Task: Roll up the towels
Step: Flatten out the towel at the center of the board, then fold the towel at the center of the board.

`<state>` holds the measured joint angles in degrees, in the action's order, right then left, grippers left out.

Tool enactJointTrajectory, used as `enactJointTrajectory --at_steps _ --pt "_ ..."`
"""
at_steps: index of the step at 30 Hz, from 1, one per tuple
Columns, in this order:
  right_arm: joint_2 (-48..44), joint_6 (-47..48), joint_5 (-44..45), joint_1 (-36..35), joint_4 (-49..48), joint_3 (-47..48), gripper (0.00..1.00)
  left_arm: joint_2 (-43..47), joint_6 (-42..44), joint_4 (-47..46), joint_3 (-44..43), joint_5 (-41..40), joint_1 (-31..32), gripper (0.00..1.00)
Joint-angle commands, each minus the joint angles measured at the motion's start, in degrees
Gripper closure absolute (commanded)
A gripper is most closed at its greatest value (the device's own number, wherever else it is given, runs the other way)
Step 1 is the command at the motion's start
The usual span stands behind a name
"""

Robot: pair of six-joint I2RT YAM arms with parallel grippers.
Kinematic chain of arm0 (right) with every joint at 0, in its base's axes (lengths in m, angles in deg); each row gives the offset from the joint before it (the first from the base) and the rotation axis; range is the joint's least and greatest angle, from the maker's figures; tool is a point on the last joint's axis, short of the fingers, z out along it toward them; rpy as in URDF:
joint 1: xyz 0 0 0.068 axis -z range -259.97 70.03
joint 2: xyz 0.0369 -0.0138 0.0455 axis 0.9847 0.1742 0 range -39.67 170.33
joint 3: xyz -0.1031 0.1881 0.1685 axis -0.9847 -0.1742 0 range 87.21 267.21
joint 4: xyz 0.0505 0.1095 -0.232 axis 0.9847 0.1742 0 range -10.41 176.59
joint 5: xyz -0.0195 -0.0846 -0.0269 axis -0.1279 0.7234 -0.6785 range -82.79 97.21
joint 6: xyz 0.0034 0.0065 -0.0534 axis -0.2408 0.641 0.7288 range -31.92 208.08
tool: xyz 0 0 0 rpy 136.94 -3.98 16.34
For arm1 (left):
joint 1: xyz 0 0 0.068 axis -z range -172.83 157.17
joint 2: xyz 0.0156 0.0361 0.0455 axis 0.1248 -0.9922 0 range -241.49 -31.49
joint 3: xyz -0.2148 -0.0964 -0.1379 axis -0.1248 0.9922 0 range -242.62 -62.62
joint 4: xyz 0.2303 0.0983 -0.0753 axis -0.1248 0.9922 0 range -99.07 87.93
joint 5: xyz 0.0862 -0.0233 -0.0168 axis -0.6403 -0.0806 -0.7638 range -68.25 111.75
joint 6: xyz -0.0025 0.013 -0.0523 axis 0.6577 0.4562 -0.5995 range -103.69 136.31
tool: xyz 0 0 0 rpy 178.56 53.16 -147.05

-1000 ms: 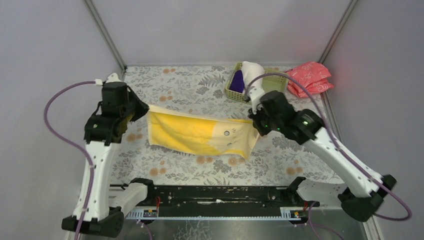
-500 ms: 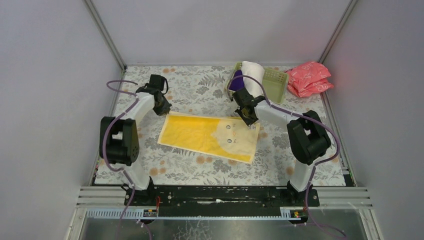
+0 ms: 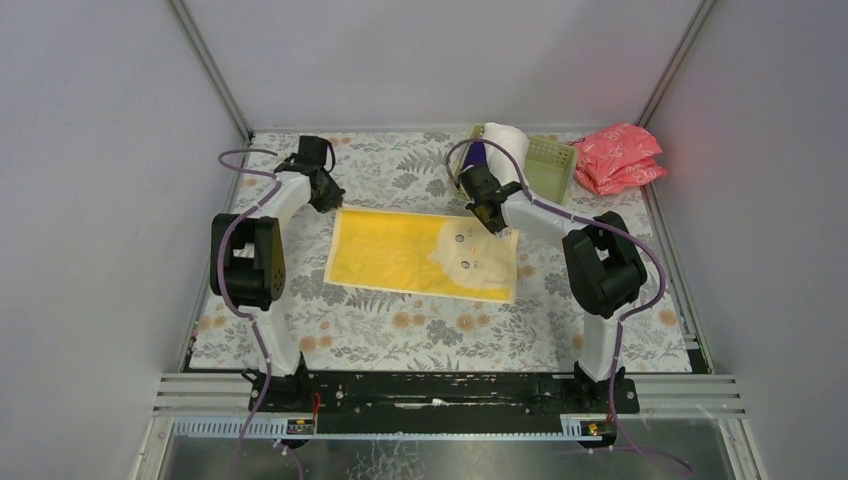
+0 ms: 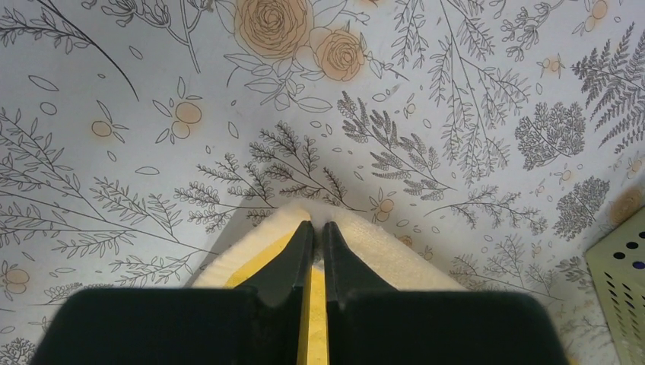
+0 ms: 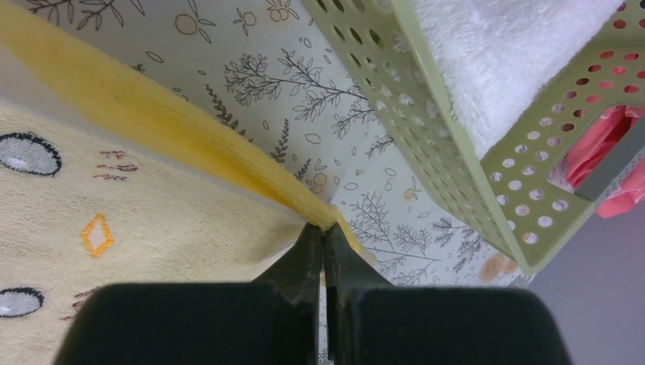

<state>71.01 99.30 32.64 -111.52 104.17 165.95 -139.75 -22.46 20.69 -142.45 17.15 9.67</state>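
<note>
The pale yellow towel point(image 3: 425, 252) with a stitched face lies spread flat on the floral table. My left gripper point(image 3: 331, 203) is shut on its far left corner point(image 4: 357, 236), pinched between the jaws point(image 4: 315, 228). My right gripper point(image 3: 493, 222) is shut on its far right corner point(image 5: 152, 114), held at the jaw tips point(image 5: 325, 228). The white towel point(image 3: 507, 150) sits rolled in the light green basket point(image 3: 552, 163), and shows in the right wrist view point(image 5: 502, 53). The dark purple towel point(image 3: 477, 155) lies in the same basket beside it.
The basket point(image 5: 426, 129) stands close behind my right gripper at the far right. Pink-red wrapped packets point(image 3: 618, 157) lie right of the basket against the wall. Grey walls close in the table on three sides.
Both arms reached away from me and lowered, carrying the yellow towel from hanging stretched in the air to lying flat on the table, pulled a little farther back.
</note>
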Motion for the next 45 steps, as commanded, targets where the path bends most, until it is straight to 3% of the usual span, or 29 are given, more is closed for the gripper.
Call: enactJointTrajectory --at_steps 1,10,17,28,36,45 --pt "-2.56 -1.18 4.1 0.44 3.79 0.8 1.0 3.46 -0.97 -1.58 0.81 0.12 -1.13 1.0" --pt "-11.17 -10.55 -4.61 0.2 10.45 -6.16 1.0 15.25 -4.53 -1.28 15.65 -0.62 -1.89 1.0" --pt "-17.62 -13.23 -16.98 -0.47 11.12 -13.03 0.98 21.8 -5.32 -1.2 23.39 -0.54 -2.46 1.0" --pt "-22.81 -17.16 -25.64 -2.56 11.84 -20.54 0.97 25.56 -5.61 -1.54 31.59 -1.73 -2.85 1.0" --pt "-20.25 -19.54 -28.75 -2.62 11.23 -23.32 0.95 24.99 -6.17 -2.4 34.0 -1.31 -2.88 1.0" --pt "-16.11 -20.37 -30.96 -2.64 12.47 -23.03 0.83 21.29 -6.48 -3.65 35.15 -0.67 -2.87 1.0"
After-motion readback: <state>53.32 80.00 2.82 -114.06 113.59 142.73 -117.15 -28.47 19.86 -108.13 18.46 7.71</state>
